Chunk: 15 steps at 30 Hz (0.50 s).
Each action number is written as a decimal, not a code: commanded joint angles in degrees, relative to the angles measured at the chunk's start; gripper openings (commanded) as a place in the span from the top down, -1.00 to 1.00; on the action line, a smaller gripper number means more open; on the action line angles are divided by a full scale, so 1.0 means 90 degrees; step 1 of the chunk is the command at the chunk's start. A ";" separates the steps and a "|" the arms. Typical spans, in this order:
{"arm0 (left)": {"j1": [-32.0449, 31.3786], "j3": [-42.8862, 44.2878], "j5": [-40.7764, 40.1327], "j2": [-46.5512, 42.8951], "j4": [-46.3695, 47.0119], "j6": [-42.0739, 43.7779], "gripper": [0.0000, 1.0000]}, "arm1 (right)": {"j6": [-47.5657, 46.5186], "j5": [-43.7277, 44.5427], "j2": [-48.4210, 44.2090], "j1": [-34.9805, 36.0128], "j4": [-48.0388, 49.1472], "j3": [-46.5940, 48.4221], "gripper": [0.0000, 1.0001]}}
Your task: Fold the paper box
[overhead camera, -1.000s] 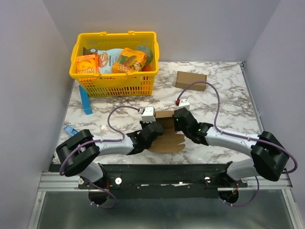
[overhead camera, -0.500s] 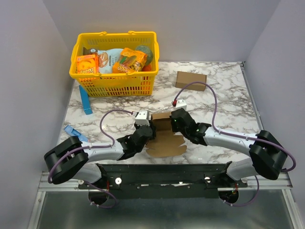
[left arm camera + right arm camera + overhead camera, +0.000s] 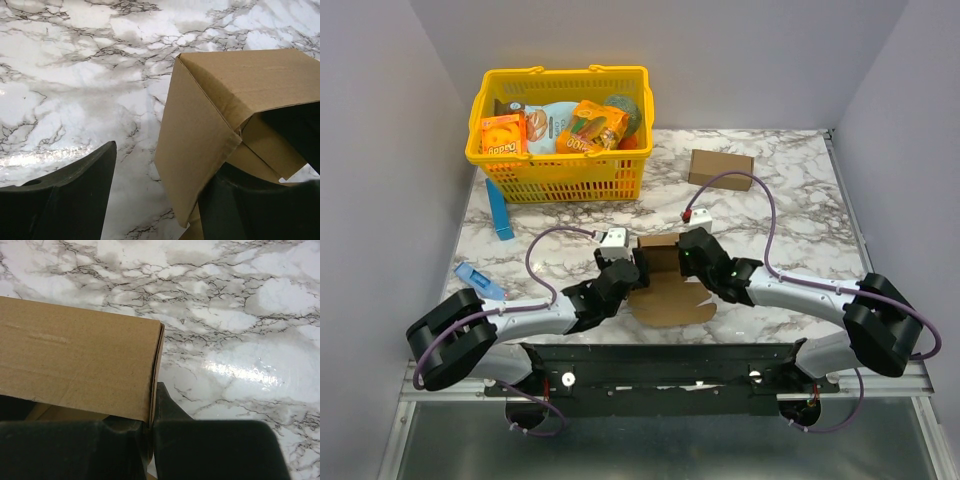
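Centre frame: right claw [image 3: 682, 260] pinches a raised wall of the paper box [image 3: 672, 298], likely steadying it, while left claw [image 3: 636, 270] gapes wide around the adjacent wall.

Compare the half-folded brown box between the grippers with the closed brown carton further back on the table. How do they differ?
The paper box is unfinished: some panels stand up while flaps lie flat on the table; the carton is closed on every visible side. The right gripper pinches the paper box; the carton sits apart from both arms. Both are plain, unprinted brown cardboard.
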 commanded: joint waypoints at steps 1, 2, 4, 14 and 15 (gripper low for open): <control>0.0122 -0.0068 -0.0450 -0.0131 0.0226 0.0102 -0.43 | 0.0012 0.0232 0.0116 0.0068 -0.0114 0.0129 0.99; 0.0122 -0.0068 -0.0431 -0.0121 0.0323 0.0121 -0.44 | 0.0012 0.0232 0.0126 0.0078 -0.0114 0.0139 0.99; 0.0141 -0.0029 -0.0382 -0.0062 0.0392 0.0199 -0.52 | 0.0012 0.0222 0.0146 0.0078 -0.0114 0.0149 0.99; 0.0297 0.0098 -0.0187 0.0016 0.0568 0.0317 -0.43 | 0.0002 0.0212 0.0156 0.0146 -0.0124 0.0188 0.98; 0.0307 0.0098 -0.0167 0.0074 0.0578 0.0317 -0.28 | 0.0002 0.0222 0.0175 0.0146 -0.0124 0.0197 0.98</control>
